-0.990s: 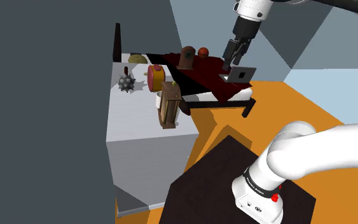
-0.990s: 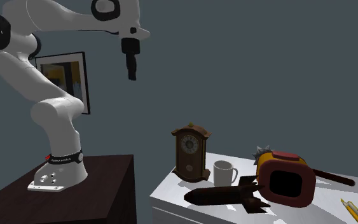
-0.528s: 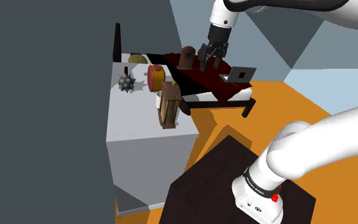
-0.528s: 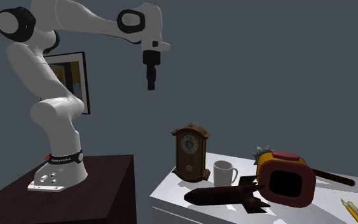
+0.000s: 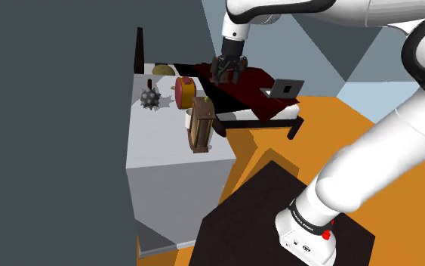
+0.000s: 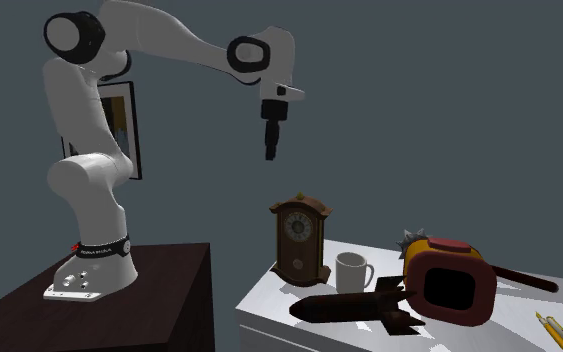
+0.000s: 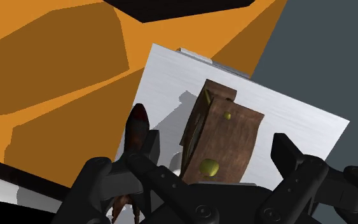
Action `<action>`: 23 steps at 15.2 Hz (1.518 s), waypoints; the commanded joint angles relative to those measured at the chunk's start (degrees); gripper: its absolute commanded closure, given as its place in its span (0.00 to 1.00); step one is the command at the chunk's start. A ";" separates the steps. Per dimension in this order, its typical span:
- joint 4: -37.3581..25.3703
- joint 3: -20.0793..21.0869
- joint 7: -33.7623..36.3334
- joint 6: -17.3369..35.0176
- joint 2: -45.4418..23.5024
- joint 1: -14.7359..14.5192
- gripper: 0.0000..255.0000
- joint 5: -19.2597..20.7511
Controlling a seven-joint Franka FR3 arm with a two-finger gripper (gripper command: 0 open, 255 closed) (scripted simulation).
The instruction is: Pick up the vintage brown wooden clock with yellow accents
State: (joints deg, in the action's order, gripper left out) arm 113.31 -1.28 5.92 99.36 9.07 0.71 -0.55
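The brown wooden clock (image 6: 301, 240) with a round dial and yellow accents stands upright at the near corner of the white table (image 6: 489, 325). In the shoulder view the clock (image 5: 201, 124) is at the table's right edge. My gripper (image 6: 269, 153) hangs well above it, a little to the second exterior view's left, and in the shoulder view the gripper (image 5: 228, 74) is up beyond the clock. In the wrist view the clock's top (image 7: 225, 132) lies below the open gripper (image 7: 219, 168), whose black fingers (image 7: 290, 158) stand apart with nothing between them.
Beside the clock stand a white mug (image 6: 351, 272), a dark torpedo-shaped object (image 6: 354, 305), a red and yellow box-like object (image 6: 452, 282) and a spiked ball (image 5: 150, 98). A yellow tool (image 6: 556, 332) lies at the table's edge. A dark red bed (image 5: 244, 91) is behind the table.
The arm has swung the gripper across toward the table and lower; it now hangs over the clock. Nothing on the table has moved.
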 commanded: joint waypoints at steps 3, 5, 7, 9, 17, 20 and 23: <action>-7.07 -0.15 3.04 0.97 -9.48 0.28 0.00 -0.79; -11.08 -0.33 4.35 1.03 -14.26 0.47 0.00 -1.21; -15.44 -0.56 5.60 0.82 -19.11 0.68 0.00 -1.68; -19.24 -0.76 6.57 0.43 -23.09 0.89 0.00 -2.09; -14.92 -0.74 6.36 5.87 -24.21 0.86 0.00 -2.19; -14.91 -0.74 6.35 5.87 -24.21 0.87 1.00 -2.19; -15.01 -0.73 6.36 5.82 -24.26 0.86 1.00 -2.19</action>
State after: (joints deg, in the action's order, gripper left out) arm 98.25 -2.03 12.29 105.15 -15.16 1.58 -2.74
